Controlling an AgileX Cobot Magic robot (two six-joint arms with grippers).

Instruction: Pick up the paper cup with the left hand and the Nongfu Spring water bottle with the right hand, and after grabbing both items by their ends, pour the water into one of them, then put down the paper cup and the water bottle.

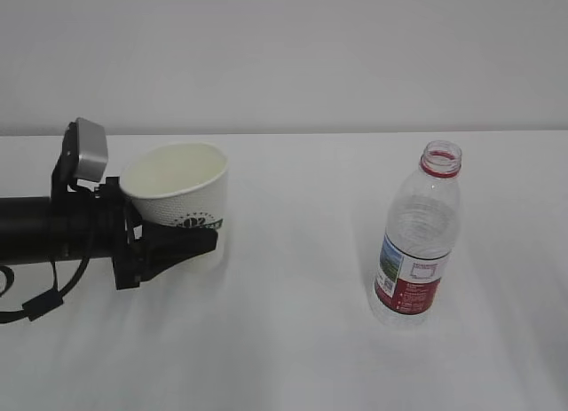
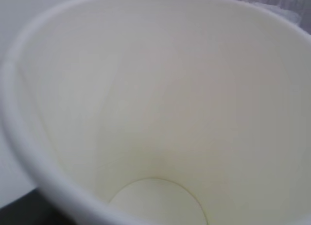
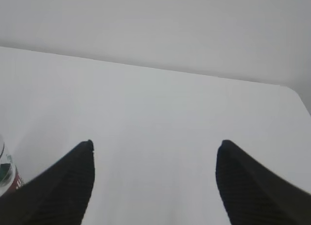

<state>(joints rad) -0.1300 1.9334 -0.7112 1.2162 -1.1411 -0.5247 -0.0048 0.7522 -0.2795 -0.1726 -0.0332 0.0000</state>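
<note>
- My left gripper (image 1: 200, 244) is round the cup (image 1: 182, 198), one dark finger across its lower front wall. It looks gripped, though I can't see the far finger. The cup is held up off the table at the left, tipped slightly toward me.
- The paper wall is soft. Squeeze harder and I'd guess it buckles; too loose and it slips as I lift.
- My left wrist view shows mostly the cup's bare, dry inside, so water poured in would show there.
- The bottle (image 1: 417, 238) stands upright well to the right, uncapped, apparently near empty; I can't make out any water.
- My right gripper (image 3: 154, 159) is spread wide and empty, the bottle only at its left edge. Closing now would miss it, and a sideways nudge could topple the open bottle.
</note>
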